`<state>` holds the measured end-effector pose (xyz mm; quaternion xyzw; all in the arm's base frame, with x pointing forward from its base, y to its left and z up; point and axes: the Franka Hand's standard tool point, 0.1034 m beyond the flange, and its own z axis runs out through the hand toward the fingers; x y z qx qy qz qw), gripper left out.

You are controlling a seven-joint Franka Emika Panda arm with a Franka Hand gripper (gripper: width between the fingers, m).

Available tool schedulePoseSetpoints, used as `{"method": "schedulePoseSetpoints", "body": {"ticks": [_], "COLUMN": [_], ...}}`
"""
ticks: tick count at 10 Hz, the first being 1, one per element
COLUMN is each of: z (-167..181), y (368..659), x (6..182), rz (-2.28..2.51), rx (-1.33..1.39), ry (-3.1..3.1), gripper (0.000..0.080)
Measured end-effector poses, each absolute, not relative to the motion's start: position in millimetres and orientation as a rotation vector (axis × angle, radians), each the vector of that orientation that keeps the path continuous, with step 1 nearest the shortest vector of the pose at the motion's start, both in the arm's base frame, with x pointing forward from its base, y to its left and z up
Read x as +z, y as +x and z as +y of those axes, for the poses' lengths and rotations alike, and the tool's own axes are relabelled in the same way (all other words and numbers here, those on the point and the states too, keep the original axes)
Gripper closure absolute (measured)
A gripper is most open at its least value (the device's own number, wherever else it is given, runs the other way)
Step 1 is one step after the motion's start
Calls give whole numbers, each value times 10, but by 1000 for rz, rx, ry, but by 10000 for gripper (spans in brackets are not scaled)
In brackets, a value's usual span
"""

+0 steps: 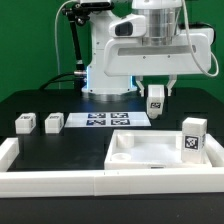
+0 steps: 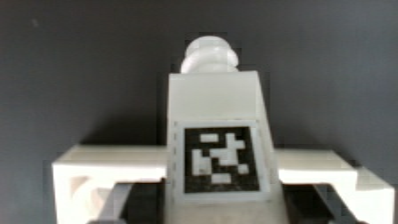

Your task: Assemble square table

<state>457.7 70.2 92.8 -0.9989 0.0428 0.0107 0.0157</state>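
**Square tabletop** (image 1: pixel 150 152): white, tray-like with a raised rim. It lies flat on the black bench (image 1: pixel 70 145) toward the exterior view's right, nearer the camera than the hand (image 1: pixel 157 97) and apart from it.

**Held leg block** (image 1: pixel 156 103): white, with its tagged face toward the exterior camera. It sits beyond the tabletop's far edge, near the marker board (image 1: pixel 105 121) at that board's end on the exterior view's right.

**Hand**: narrowed part-way, with 2 fingers (image 2: pixel 107 165) pressed on opposite sides of the held leg block. The wrist view shows the block's tag and a rounded peg (image 2: pixel 210 50) at its far end.

**Other legs**:
- 1 standing leg (image 1: pixel 193 137) at the tabletop's corner on the exterior view's right.
- 1 outer loose leg (image 1: pixel 24 123) and 1 inner loose leg (image 1: pixel 52 123) on the bench at the exterior view's left, well apart from the hand.

**Border rail** (image 1: pixel 60 183): white, along the near edge.

**Unclear**:
- Cannot tell whether the held leg block touches the bench.
- The wrist view is slightly blurred, but the tag pattern is legible.
- The rail is cut off at the frame edge.
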Motion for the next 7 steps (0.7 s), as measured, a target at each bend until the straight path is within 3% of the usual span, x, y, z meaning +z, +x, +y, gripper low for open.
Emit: {"method": "schedulePoseSetpoints", "body": {"ticks": [4,7], "z": [557,510], "y": [4929,4950], "x": [1190,1199], "rz": [119,116], "rx": [-330,-478], "ry": [-3084,-3074], "gripper": [509,509]}}
